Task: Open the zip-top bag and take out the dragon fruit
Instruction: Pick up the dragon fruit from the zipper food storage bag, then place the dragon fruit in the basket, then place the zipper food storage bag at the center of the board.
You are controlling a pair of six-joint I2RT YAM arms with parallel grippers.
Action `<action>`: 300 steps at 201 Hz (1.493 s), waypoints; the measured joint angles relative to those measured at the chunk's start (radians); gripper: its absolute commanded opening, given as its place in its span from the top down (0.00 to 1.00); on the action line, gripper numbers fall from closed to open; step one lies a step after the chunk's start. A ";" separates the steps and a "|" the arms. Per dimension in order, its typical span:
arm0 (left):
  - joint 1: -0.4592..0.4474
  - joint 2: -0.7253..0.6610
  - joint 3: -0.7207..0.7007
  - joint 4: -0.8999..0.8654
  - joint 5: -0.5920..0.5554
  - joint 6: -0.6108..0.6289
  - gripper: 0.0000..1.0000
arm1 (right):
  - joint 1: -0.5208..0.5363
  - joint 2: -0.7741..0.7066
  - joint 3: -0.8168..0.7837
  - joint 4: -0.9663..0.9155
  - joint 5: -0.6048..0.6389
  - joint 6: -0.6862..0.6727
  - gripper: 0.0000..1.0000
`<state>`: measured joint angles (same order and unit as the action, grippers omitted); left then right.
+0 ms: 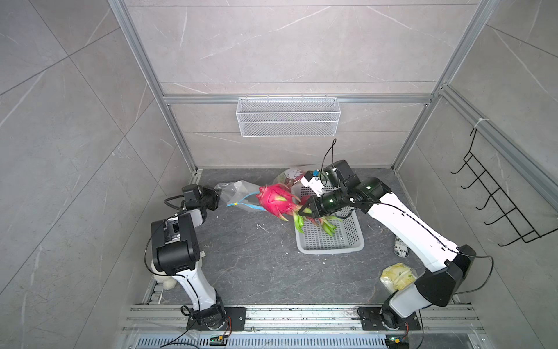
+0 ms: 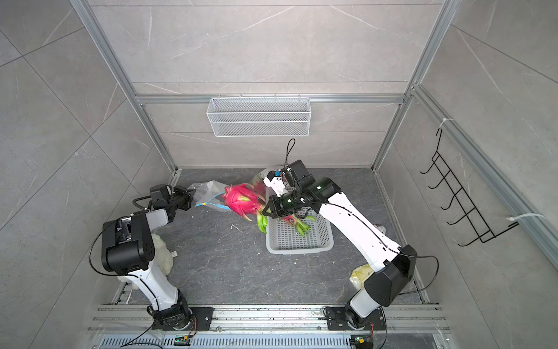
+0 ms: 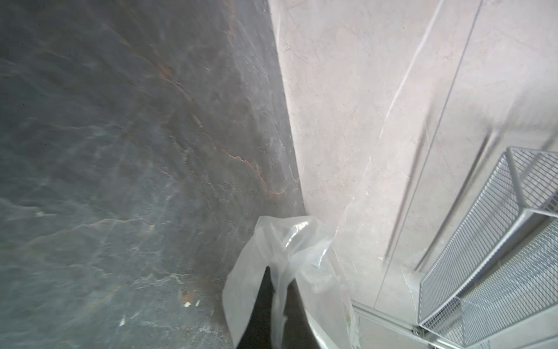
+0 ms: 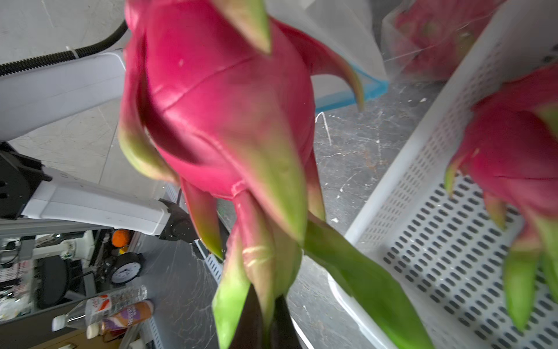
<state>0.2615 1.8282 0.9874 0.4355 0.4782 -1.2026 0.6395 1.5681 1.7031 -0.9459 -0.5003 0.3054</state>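
Note:
My left gripper (image 1: 218,193) (image 2: 191,195) (image 3: 277,290) is shut on one end of the clear zip-top bag (image 1: 241,195) (image 2: 211,192) (image 3: 287,241), which has a blue zip strip and is stretched above the table. My right gripper (image 1: 303,211) (image 2: 265,210) (image 4: 268,317) is shut on the green scale tips of a magenta dragon fruit (image 1: 276,201) (image 2: 241,198) (image 4: 223,105). That fruit hangs in the air by the bag's mouth, beside the white perforated basket (image 1: 332,241) (image 2: 302,241) (image 4: 422,226). A second dragon fruit (image 1: 327,225) (image 4: 513,145) lies in the basket. A third (image 4: 431,39) shows behind clear plastic at the back.
A wire mesh shelf (image 1: 288,117) hangs on the back wall and a black hook rack (image 1: 498,205) on the right wall. A can (image 1: 401,247) and a yellow packet (image 1: 397,276) lie by the right arm. A white plush (image 2: 163,250) sits behind the left arm.

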 measured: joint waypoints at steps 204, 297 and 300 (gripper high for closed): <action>0.044 -0.142 -0.282 0.234 -0.137 -0.116 0.58 | -0.216 -0.024 -0.301 0.119 0.359 -0.056 1.00; 0.037 -0.278 -0.280 0.044 -0.163 0.007 0.00 | -0.272 0.019 -0.436 0.171 0.434 -0.051 1.00; 0.033 -0.301 -0.274 0.027 -0.170 0.023 0.00 | -0.272 0.019 -0.440 0.171 0.435 -0.051 1.00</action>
<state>0.2947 1.5272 0.7132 0.4625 0.3084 -1.1797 0.3679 1.5875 1.2629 -0.7753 -0.0658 0.2539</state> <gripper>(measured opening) 0.994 0.049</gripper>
